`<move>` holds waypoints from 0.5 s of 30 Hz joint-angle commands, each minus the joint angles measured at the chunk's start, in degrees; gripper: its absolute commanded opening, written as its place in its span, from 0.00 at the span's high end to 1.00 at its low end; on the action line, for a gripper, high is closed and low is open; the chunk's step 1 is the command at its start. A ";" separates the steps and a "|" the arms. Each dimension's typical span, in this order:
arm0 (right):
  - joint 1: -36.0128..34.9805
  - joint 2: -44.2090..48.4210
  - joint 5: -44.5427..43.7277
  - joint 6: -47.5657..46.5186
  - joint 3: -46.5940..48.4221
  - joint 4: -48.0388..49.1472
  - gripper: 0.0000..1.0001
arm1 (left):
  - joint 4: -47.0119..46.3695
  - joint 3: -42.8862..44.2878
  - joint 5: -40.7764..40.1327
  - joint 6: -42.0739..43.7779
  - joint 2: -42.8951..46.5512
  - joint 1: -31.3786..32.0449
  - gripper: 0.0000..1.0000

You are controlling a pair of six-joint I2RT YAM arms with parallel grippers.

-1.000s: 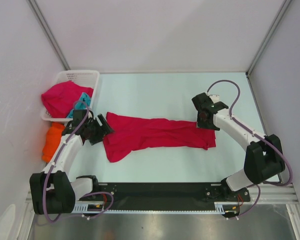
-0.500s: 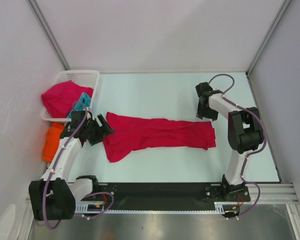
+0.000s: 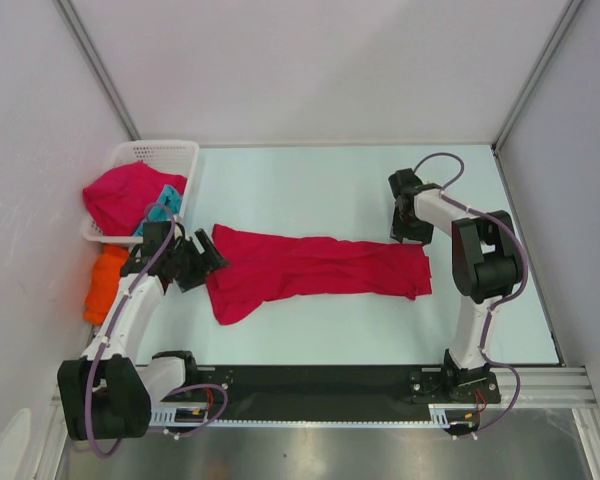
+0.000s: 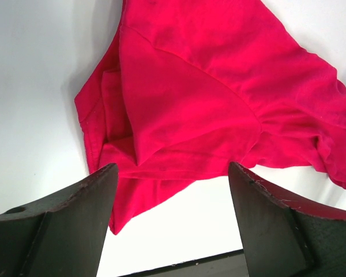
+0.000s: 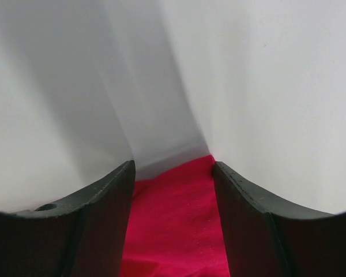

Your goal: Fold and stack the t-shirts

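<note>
A crimson t-shirt (image 3: 315,267), folded into a long strip, lies across the middle of the table. My left gripper (image 3: 206,263) is open at its left end, and in the left wrist view (image 4: 173,168) the rumpled sleeve end (image 4: 184,109) lies just ahead of the fingers. My right gripper (image 3: 412,232) hangs open over the strip's far right corner. The right wrist view (image 5: 173,167) shows red cloth (image 5: 176,231) below and between the parted fingers, not pinched. A second crimson t-shirt (image 3: 123,190) and a teal one (image 3: 166,200) sit in the basket. An orange t-shirt (image 3: 104,280) lies beside it.
The white lattice basket (image 3: 160,150) stands at the table's far left against the wall. White walls close in the left, back and right sides. The black base rail (image 3: 310,380) runs along the near edge.
The right arm has drawn its elbow in and leans further forward and lower, its gripper shifted slightly toward the back above the shirt's right end. The left arm and the shirt have stayed put.
</note>
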State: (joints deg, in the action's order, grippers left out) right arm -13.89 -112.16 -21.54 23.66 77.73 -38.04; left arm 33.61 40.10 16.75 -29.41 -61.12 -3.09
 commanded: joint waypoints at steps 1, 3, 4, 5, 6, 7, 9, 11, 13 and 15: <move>0.09 3.52 -0.70 -0.37 -1.62 0.60 0.38 | -1.17 0.51 1.00 1.37 -0.31 -0.51 0.18; 0.09 4.93 -0.52 -0.02 -2.84 0.69 0.38 | -1.17 0.51 1.09 1.37 -0.49 -0.51 0.18; 0.00 5.54 -0.52 -0.02 -3.29 0.69 0.39 | -1.26 0.51 1.09 1.37 -0.49 -0.51 0.18; -0.08 6.59 -0.61 0.24 -3.73 0.69 0.39 | -1.35 0.51 1.18 1.37 -0.58 -0.51 0.18; -0.26 7.12 -0.52 0.33 -4.77 0.86 0.39 | -1.44 0.33 1.09 1.46 -0.75 -0.42 0.18; -0.35 7.48 -0.43 0.42 -5.31 0.86 0.39 | -1.52 0.33 1.18 1.29 -0.84 -0.42 0.18; -0.52 8.53 -0.61 0.77 -6.01 0.86 0.39 | -1.70 0.25 1.35 1.37 -0.84 -0.51 0.17; -0.70 8.80 -0.61 0.69 -6.89 1.21 0.39 | -1.79 0.16 1.35 1.46 -1.02 -0.51 0.18; -0.79 8.63 -0.61 0.69 -7.07 1.30 0.39 | -1.88 -0.02 1.44 1.37 -0.93 -0.51 0.18; -1.05 8.19 -0.52 0.69 -6.90 1.30 0.40 | -1.88 -0.02 1.26 1.46 -1.02 -0.51 0.18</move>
State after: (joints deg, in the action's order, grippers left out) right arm -14.26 -105.65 -21.54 23.90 71.02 -37.80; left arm 33.56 40.07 16.95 -29.41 -62.04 -3.09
